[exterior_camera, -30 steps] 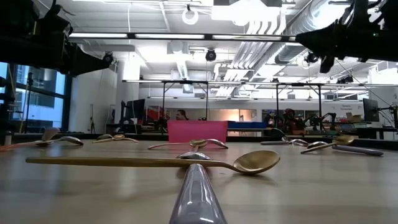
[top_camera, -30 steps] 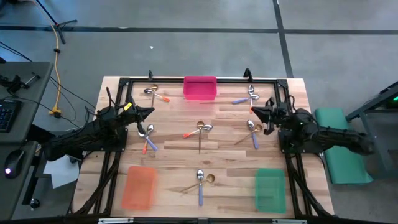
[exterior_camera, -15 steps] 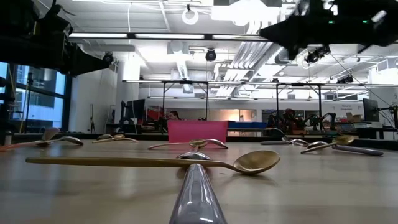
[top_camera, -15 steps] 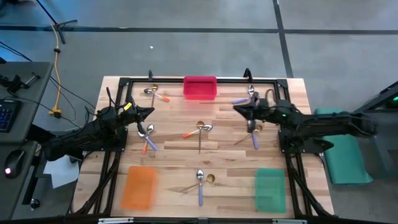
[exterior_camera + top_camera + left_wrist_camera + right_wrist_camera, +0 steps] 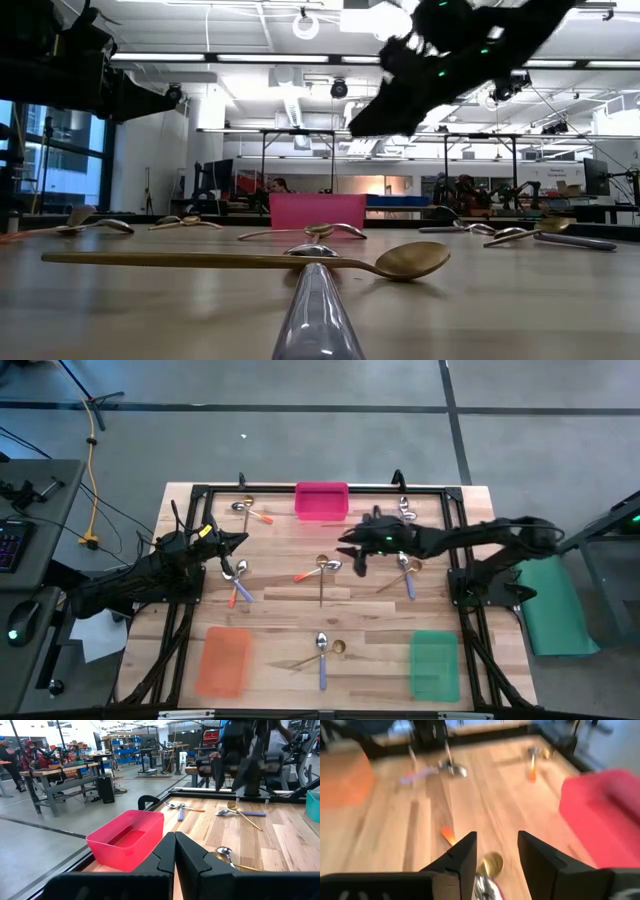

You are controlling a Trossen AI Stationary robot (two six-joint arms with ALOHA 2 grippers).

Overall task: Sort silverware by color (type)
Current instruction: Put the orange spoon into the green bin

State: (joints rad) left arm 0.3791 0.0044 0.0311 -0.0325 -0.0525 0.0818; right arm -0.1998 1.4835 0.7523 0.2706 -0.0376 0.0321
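Note:
Spoons lie scattered on the wooden table (image 5: 280, 610). At the centre a gold spoon (image 5: 321, 575) and an orange-handled spoon (image 5: 318, 570) rest crossed, flat on the wood. My right gripper (image 5: 352, 553) hovers just right of them, open, slanting down; in its wrist view the gold bowl (image 5: 493, 862) and the orange handle (image 5: 447, 835) show below the fingers (image 5: 465, 857). My left gripper (image 5: 240, 540) waits shut at the left, above a purple- and orange-handled pair (image 5: 238, 578). More spoons lie at the right (image 5: 405, 568), far right (image 5: 402, 512), far left (image 5: 247, 510) and near edge (image 5: 323, 648).
A pink tray (image 5: 321, 501) stands at the far edge's middle, an orange tray (image 5: 222, 662) at the near left, a green tray (image 5: 434, 665) at the near right. A black frame (image 5: 300, 488) runs round the table. Bare wood lies between the spoon groups.
My right arm has stretched out from the table's right side toward the centre, over the right-hand spoons, and its gripper has tipped downward above the crossed centre spoons. No spoon has moved.

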